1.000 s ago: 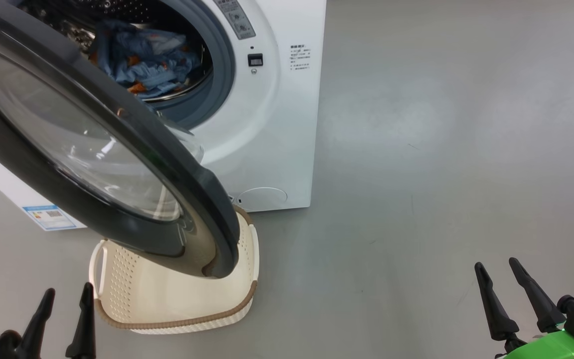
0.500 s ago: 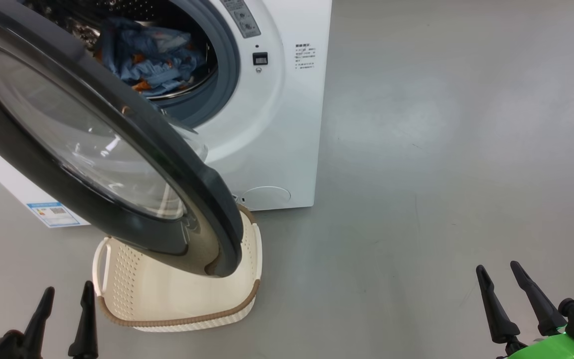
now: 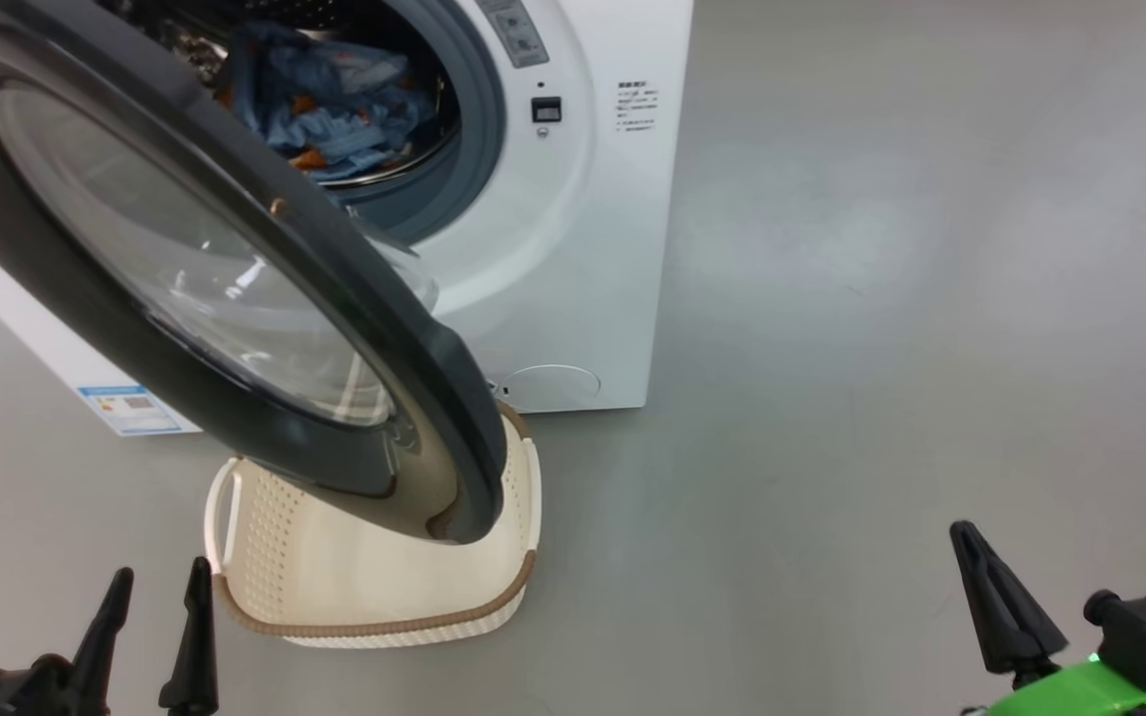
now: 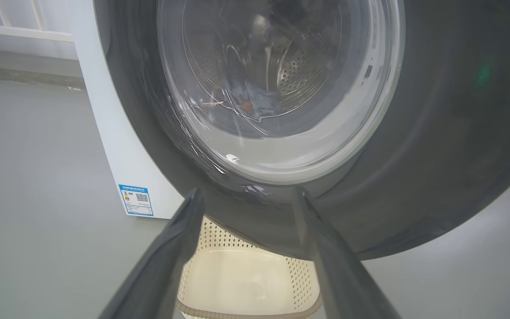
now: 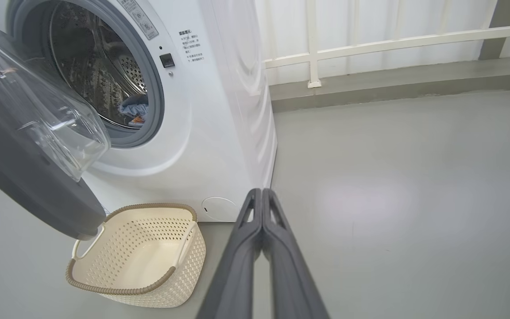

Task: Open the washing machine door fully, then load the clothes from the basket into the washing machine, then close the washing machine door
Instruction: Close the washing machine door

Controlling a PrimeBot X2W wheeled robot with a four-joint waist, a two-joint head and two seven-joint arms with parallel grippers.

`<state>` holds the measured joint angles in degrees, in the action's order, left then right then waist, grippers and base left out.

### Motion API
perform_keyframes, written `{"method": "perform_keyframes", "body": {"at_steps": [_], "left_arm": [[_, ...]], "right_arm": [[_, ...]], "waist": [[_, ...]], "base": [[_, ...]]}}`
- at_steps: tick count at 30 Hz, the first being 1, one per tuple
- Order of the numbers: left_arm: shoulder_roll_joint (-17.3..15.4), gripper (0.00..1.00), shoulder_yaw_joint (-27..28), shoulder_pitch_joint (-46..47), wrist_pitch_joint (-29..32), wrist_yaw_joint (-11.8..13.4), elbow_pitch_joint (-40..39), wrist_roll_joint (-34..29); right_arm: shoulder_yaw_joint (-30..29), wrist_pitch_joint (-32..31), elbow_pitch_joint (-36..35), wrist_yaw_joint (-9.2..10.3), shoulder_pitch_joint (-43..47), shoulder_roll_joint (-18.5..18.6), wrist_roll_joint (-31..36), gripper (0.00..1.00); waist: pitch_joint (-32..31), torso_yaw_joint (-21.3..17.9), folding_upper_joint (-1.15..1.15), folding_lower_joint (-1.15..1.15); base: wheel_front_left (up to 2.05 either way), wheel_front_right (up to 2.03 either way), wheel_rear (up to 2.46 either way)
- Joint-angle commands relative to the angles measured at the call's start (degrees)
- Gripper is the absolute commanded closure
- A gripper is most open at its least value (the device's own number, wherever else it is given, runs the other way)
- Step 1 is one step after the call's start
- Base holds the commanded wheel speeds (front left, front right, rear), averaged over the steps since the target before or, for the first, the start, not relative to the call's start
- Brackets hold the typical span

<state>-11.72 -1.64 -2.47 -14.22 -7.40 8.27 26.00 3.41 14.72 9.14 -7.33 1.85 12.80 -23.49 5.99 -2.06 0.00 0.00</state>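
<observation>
The washing machine [image 3: 573, 249] stands at the upper left with its door [image 3: 185, 259] swung wide, black rim and glass bowl hanging over the basket [image 3: 374, 587]. Blue clothes [image 3: 334, 99] with orange print lie inside the steel drum. The cream basket [image 5: 135, 257] sits on the floor with nothing in it. My left gripper [image 3: 157, 597] is open at the lower left, just left of the basket; its fingers [image 4: 179, 230] frame the door [image 4: 436, 133] from close below. My right gripper [image 3: 971, 552] is shut on nothing at the lower right, fingers [image 5: 261, 208] pressed together over bare floor.
Grey floor [image 3: 881, 298] spreads to the right of the machine. A white railing [image 5: 370, 44] and a low ledge run along the back wall. A blue label sticker [image 3: 135, 408] marks the machine's left side, and a round white flap [image 3: 553, 383] sits low on its front.
My right gripper has closed from open to shut. The head view has shifted a little, so the machine and basket sit further right in it.
</observation>
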Motion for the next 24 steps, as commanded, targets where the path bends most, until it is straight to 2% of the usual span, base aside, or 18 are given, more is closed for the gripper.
{"method": "perform_keyframes", "body": {"at_steps": [1,15,24], "left_arm": [[-0.9,0.00,2.0,1.8,-0.8,-0.1,-1.5,-0.3],[1.2,0.00,0.9,3.1,-0.8,-0.1,-1.8,-0.6],[2.0,0.00,0.1,2.6,-0.8,-0.1,-3.0,-1.2]], "right_arm": [[1.6,0.3,-1.4,-0.16,-2.3,0.8,-0.3,1.00],[8.0,0.3,-2.2,-0.16,-14.4,-2.3,-1.3,1.00],[12.3,0.3,-9.7,-0.16,-23.1,-4.0,-2.0,1.00]], "waist": [[0.1,0.6,0.00,0.00],[-0.4,6.5,0.00,0.00],[-2.2,9.7,0.00,0.00]], "base": [[0.00,0.00,0.00],[0.00,0.00,0.00],[0.00,0.00,0.00]]}}
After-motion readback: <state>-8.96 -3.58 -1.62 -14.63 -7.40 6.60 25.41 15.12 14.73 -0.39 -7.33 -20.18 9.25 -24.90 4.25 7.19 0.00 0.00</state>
